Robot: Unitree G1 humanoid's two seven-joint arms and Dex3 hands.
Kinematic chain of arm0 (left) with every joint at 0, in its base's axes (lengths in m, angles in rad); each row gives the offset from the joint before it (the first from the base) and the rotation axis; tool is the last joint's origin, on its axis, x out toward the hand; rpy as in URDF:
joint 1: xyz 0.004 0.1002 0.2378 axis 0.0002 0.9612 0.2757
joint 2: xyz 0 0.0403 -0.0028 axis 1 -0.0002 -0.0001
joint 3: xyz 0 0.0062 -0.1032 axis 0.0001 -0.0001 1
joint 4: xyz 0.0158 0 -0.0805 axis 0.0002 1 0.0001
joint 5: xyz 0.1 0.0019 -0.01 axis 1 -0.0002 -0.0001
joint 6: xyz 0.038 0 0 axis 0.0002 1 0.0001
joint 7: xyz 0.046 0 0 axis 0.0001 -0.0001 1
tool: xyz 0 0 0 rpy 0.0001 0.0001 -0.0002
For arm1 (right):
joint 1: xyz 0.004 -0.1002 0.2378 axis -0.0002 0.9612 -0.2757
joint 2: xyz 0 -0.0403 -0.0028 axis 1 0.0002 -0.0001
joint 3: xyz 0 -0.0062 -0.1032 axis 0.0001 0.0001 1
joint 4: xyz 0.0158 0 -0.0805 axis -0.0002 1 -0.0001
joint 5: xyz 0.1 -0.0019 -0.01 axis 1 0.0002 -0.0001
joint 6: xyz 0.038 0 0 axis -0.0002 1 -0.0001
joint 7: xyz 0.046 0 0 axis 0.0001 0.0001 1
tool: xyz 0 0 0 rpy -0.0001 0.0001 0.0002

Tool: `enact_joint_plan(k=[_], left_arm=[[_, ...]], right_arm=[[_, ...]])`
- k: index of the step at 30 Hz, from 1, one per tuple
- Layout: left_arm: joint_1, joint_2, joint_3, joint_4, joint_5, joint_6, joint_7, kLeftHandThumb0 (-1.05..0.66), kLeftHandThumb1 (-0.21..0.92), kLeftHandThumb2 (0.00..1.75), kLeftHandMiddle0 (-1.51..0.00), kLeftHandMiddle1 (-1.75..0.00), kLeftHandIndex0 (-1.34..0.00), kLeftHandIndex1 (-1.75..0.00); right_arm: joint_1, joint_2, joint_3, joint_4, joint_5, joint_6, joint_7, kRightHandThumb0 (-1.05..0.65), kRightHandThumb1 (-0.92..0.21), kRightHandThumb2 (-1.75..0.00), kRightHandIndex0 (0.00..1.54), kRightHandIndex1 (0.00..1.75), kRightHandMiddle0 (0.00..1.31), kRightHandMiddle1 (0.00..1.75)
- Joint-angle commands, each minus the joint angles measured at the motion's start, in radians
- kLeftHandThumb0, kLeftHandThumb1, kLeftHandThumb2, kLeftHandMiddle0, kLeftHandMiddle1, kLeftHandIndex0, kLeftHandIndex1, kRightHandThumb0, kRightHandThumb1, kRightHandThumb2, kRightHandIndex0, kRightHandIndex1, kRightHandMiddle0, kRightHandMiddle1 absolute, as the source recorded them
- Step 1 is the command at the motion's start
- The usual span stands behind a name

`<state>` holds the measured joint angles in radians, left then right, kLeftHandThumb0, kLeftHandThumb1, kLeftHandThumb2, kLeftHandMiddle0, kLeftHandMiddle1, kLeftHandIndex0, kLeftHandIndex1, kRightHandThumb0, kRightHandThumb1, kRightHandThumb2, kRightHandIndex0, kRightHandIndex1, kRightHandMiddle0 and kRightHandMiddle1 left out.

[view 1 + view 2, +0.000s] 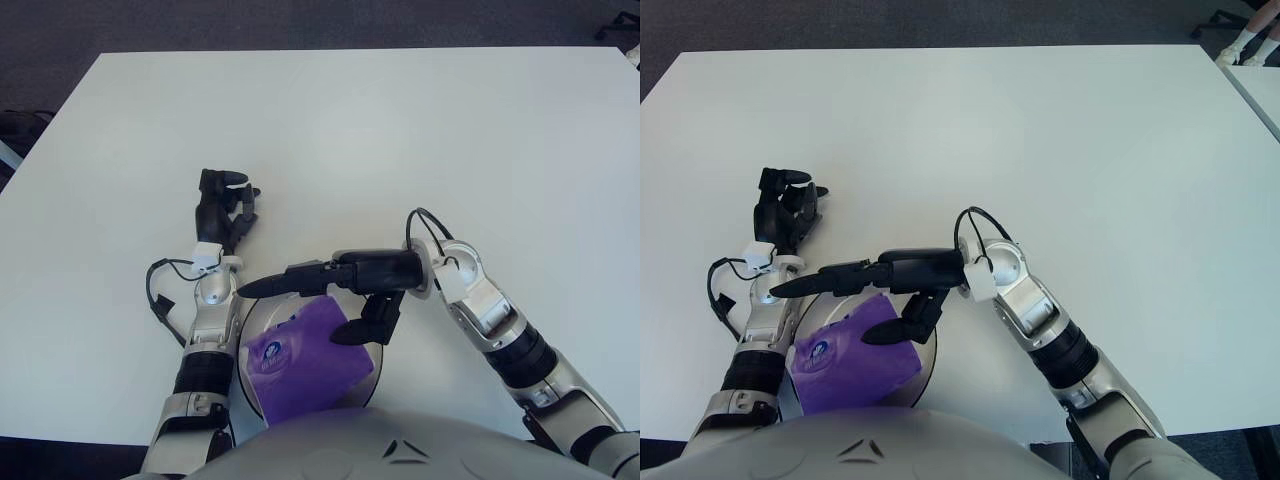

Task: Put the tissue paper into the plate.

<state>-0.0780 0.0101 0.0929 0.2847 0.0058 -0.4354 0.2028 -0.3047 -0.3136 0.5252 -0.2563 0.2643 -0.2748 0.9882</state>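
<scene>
Right hand [335, 290] in the left eye view reaches leftward over the plate [374, 368] with its fingers stretched out and spread, gripping nothing; the purple tissue paper pack [305, 360] lies flat in the plate directly below and toward the robot from those fingers, one lower finger showing at the pack's far right corner, though whether it touches is hard to say from here. The pack's long axis runs roughly from the plate's left rim toward the upper right, slightly skewed to the table [400, 130] edge. This hand is plainly the nearer one; the left hand [222, 205] shows beyond the plate's left side, fingers loosely curled and holding nothing. In the right eye view the same layout holds: right hand [855, 285] extended above the pack [850, 360], which hides most of the plate [928, 345]. Count: one pack, one plate, two hands.
</scene>
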Motion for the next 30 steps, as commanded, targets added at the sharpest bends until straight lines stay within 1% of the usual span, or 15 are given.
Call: enact_joint_plan(k=[1,6,9,19,23,24,25,26,27,28,29,30], left_arm=[[0.146,-0.060,-0.031,0.178,0.043,0.034,0.028,-0.35,0.91,0.55,-0.48,-1.37,-0.20,-1.75],[0.146,-0.059,-0.039,0.170,0.062,0.039,0.049,-0.35,0.90,0.56,-0.49,-1.39,-0.20,-1.75],[0.151,-0.062,-0.044,0.156,0.069,0.049,0.061,-0.35,0.90,0.56,-0.49,-1.40,-0.20,-1.75],[0.155,-0.068,-0.045,0.142,0.067,0.068,0.072,-0.35,0.92,0.53,-0.48,-1.42,-0.19,-1.75],[0.147,-0.064,-0.043,0.152,0.065,0.068,0.068,-0.35,0.92,0.53,-0.48,-1.42,-0.19,-1.75],[0.146,-0.061,-0.043,0.149,0.063,0.081,0.063,-0.35,0.92,0.53,-0.48,-1.42,-0.19,-1.75],[0.146,-0.059,-0.043,0.147,0.061,0.090,0.059,-0.35,0.92,0.53,-0.48,-1.42,-0.20,-1.75],[0.147,-0.056,-0.043,0.142,0.058,0.100,0.053,-0.35,0.92,0.54,-0.47,-1.41,-0.20,-1.75],[0.148,-0.055,-0.043,0.139,0.056,0.107,0.049,-0.35,0.91,0.54,-0.46,-1.40,-0.20,-1.75],[0.150,-0.053,-0.042,0.132,0.054,0.119,0.046,-0.35,0.91,0.54,-0.46,-1.40,-0.20,-1.75],[0.152,-0.052,-0.042,0.127,0.052,0.127,0.044,-0.35,0.91,0.54,-0.44,-1.38,-0.20,-1.75],[0.153,-0.052,-0.042,0.120,0.052,0.138,0.045,-0.35,0.92,0.54,-0.43,-1.37,-0.20,-1.75]], right_arm=[[0.003,-0.001,-0.004,0.025,0.002,-0.024,0.023,-1.05,-0.92,-0.86,0.00,0.00,0.00,0.00],[-0.001,0.006,-0.005,0.045,0.023,-0.030,0.049,-1.05,-0.92,-0.81,0.00,0.00,0.00,0.00],[-0.011,0.002,-0.015,0.046,0.046,-0.005,0.066,-1.05,-0.92,-0.79,0.00,0.00,0.00,0.00],[0.017,0.027,-0.041,0.050,0.058,-0.009,0.042,-1.05,-0.92,-0.78,0.00,0.00,0.00,0.00],[0.014,0.032,-0.089,0.042,0.137,0.045,0.038,-1.05,-0.92,-0.78,0.00,0.00,0.00,0.00],[0.013,0.052,-0.083,0.087,0.082,0.124,-0.036,-1.05,-0.92,-0.78,0.00,0.00,0.00,0.00],[0.014,0.067,-0.077,0.121,0.041,0.184,-0.091,-0.98,-0.87,-0.84,0.04,0.09,0.00,0.10],[-0.017,0.069,-0.089,0.159,0.049,0.286,-0.122,-0.87,-0.78,-0.97,0.03,0.40,0.00,0.27],[-0.039,0.069,-0.099,0.181,0.063,0.357,-0.137,-0.75,-0.78,-1.01,0.06,0.61,0.00,0.43],[-0.109,0.031,-0.149,0.192,0.171,0.460,-0.083,-0.71,-0.78,-1.02,0.07,0.69,0.00,0.50],[-0.158,0.005,-0.186,0.197,0.247,0.533,-0.043,-0.69,-0.83,-1.06,0.05,0.71,0.00,0.56],[-0.174,-0.017,-0.216,0.193,0.282,0.541,-0.011,-0.68,-0.86,-1.08,0.03,0.71,0.00,0.60]])
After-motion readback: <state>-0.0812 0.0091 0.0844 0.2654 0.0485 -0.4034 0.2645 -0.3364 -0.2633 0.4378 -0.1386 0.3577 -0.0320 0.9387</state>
